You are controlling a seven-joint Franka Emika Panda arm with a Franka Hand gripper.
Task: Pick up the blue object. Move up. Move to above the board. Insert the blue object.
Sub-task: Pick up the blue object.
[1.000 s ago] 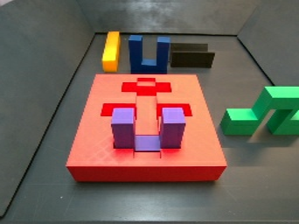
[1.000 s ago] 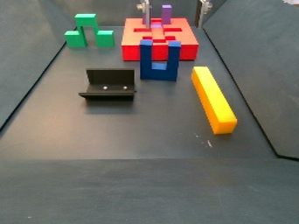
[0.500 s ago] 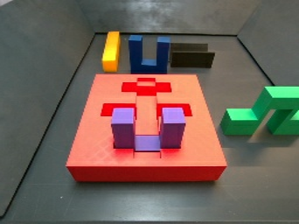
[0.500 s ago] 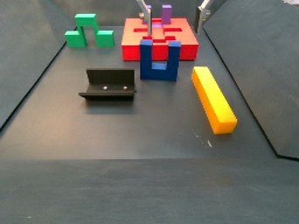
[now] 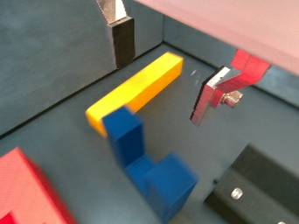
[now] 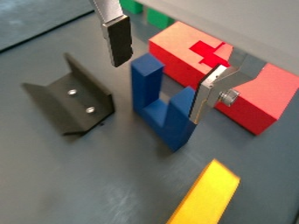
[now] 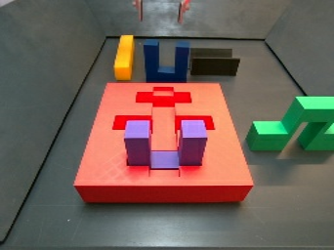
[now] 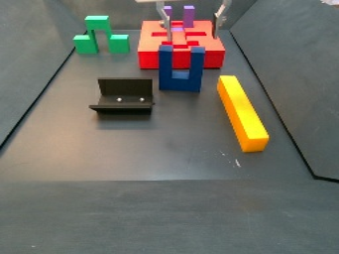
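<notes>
The blue object (image 7: 166,59) (image 8: 180,69) is a dark blue U-shaped block standing prongs up on the floor, just off the far end of the red board (image 7: 117,166) (image 8: 149,45). My gripper (image 7: 159,10) (image 8: 193,14) hangs open above it with nothing between the fingers. In both wrist views the blue object (image 5: 146,166) (image 6: 158,109) lies below the gripper (image 5: 167,66) (image 6: 163,67); one prong rises near the silver finger (image 6: 211,94), apart from the dark pad (image 6: 117,39).
A purple U-shaped block (image 7: 166,142) sits in a recess of the board. The yellow bar (image 7: 124,56) (image 8: 241,111) lies beside the blue object, the fixture (image 7: 216,63) (image 8: 123,96) on its other side. A green stepped block (image 7: 298,125) (image 8: 99,35) stands off the board.
The gripper has come down: it now shows at the top of a side view where it was out of frame, and sits lower over the blue object. The pieces have not moved.
</notes>
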